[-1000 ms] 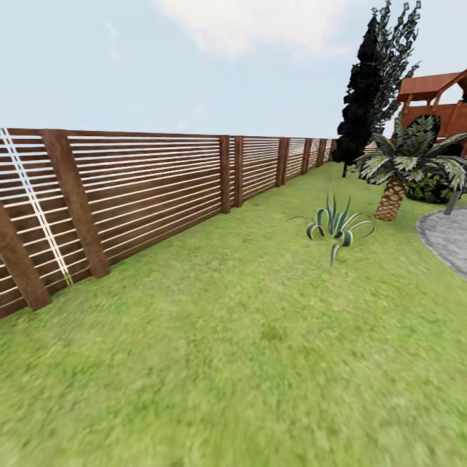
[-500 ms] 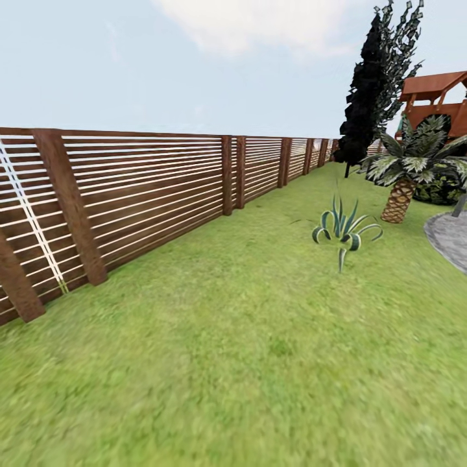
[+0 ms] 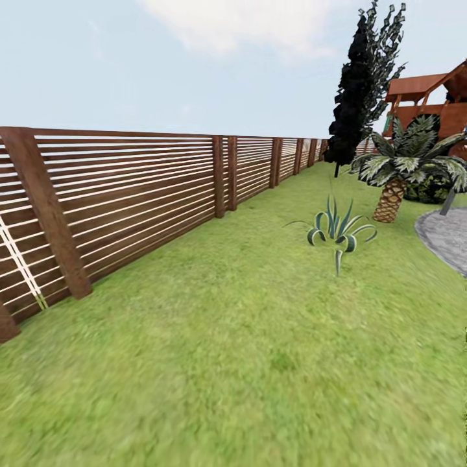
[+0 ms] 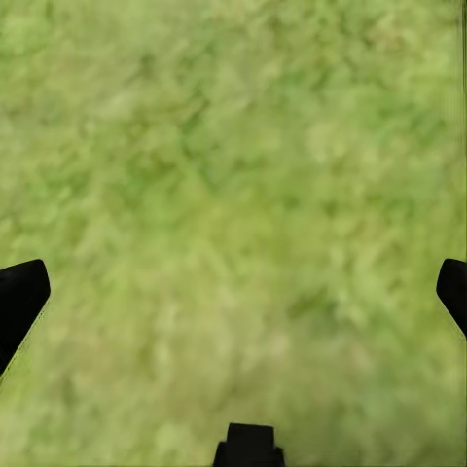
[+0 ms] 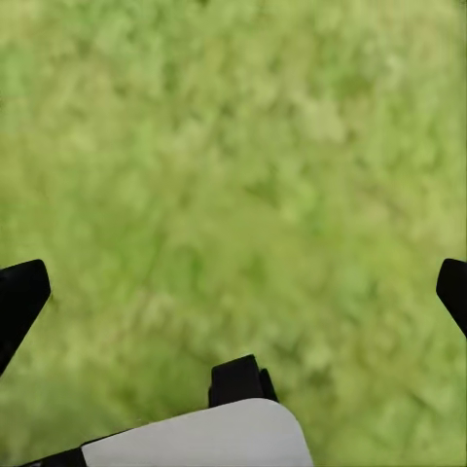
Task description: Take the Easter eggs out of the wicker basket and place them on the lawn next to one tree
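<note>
Matt, mottled grass covers the lawn (image 3: 259,350) beside a brown wooden slatted fence (image 3: 130,188) (pale gaps between slats).

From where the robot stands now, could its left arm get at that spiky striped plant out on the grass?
Probably not. The spiky plant stands well ahead across the lawn, near the short palm, while the left gripper, fingers wide apart, faces bare grass. Nothing blocks it; it just looks too far.

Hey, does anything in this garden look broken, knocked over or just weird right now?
Nothing stands out. The wooden fence runs upright along the lawn, and the spiky plant and short palm stand upright. Both end effectors are open over bare grass.
</note>
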